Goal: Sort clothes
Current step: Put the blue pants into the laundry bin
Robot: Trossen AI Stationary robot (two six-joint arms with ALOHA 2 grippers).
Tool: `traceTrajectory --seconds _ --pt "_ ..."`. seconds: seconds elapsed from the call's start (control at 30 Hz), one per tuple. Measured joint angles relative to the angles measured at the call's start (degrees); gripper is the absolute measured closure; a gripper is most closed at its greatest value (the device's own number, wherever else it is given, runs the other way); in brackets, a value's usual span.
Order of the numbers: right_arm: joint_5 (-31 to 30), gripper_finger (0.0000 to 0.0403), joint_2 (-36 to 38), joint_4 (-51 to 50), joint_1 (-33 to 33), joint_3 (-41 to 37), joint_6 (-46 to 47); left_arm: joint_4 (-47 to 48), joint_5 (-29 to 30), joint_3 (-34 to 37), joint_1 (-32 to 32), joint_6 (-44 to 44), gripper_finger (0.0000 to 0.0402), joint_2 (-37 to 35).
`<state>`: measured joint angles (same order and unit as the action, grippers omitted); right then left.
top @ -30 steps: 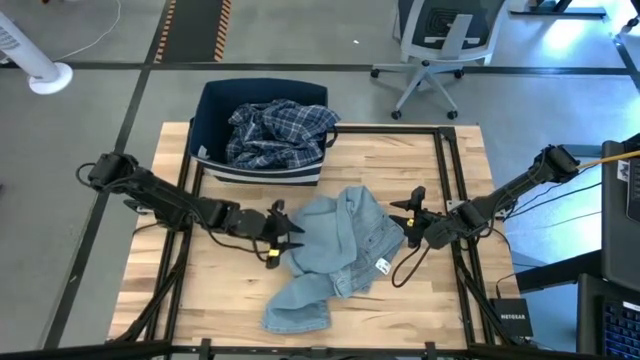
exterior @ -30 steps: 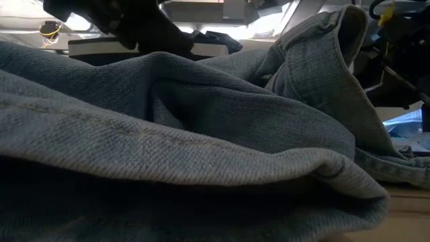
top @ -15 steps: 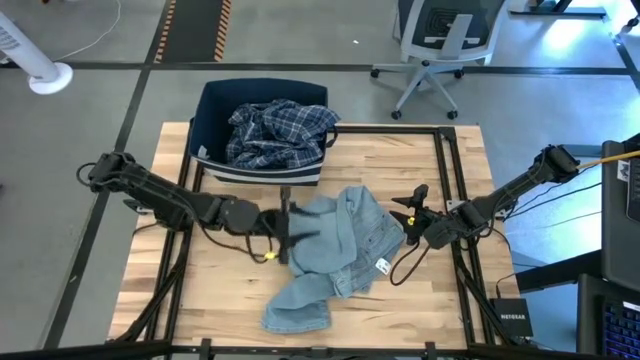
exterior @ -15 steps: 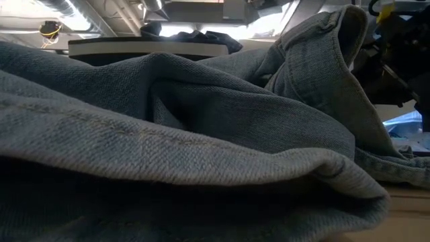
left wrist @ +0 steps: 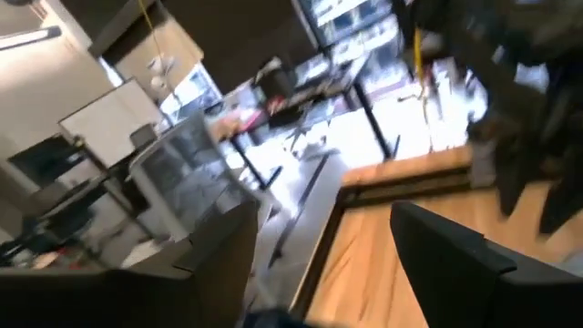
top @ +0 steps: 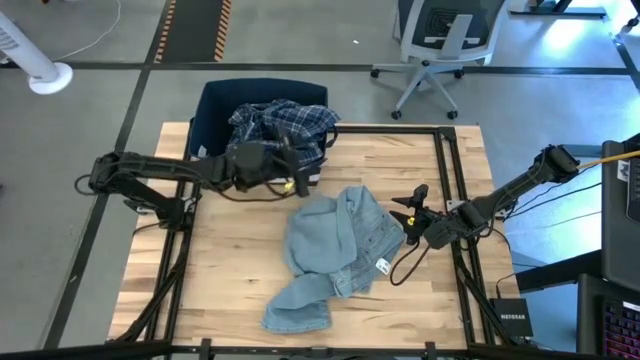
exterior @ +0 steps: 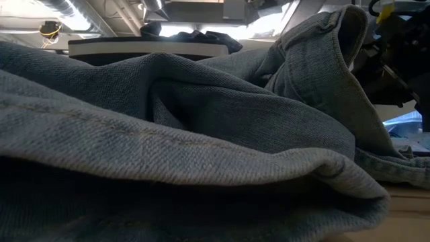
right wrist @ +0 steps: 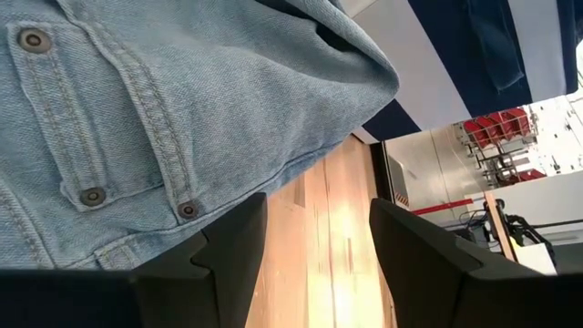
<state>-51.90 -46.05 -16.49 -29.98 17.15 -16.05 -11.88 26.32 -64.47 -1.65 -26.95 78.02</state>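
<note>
- Your left gripper (top: 291, 183) is hanging partly open and empty by the bin (top: 212, 100), at 12 o'clock from the jeans (top: 335, 240).
- Your right gripper (top: 407, 214) is waiting half open, empty, at the jeans' 3 o'clock edge; try pinching a thick fold.

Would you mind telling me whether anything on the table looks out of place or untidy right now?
The light-blue denim jeans lie crumpled in a heap mid-table, one leg trailing toward the near edge, not in the navy bin. The blue plaid shirt is bunched in that bin, a fold spilling over its front rim. Nothing looks damaged.
</note>
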Motion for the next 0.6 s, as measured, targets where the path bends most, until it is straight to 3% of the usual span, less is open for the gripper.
traceTrajectory --seconds 0.17,0.4,0.6 --pt "0.1 0.0190 0.0 0.0 0.0 0.0 0.0 13.5 0.0 0.0 -2.2 2.1 0.0152 0.0" --pt "0.5 0.0190 0.0 0.0 0.0 0.0 0.1 37.6 0.3 0.0 2.5 13.2 0.0160 0.0" --pt "-0.2 0.0190 0.0 0.0 0.0 0.0 0.6 44.5 0.9 2.9 8.8 20.7 0.0161 0.6"
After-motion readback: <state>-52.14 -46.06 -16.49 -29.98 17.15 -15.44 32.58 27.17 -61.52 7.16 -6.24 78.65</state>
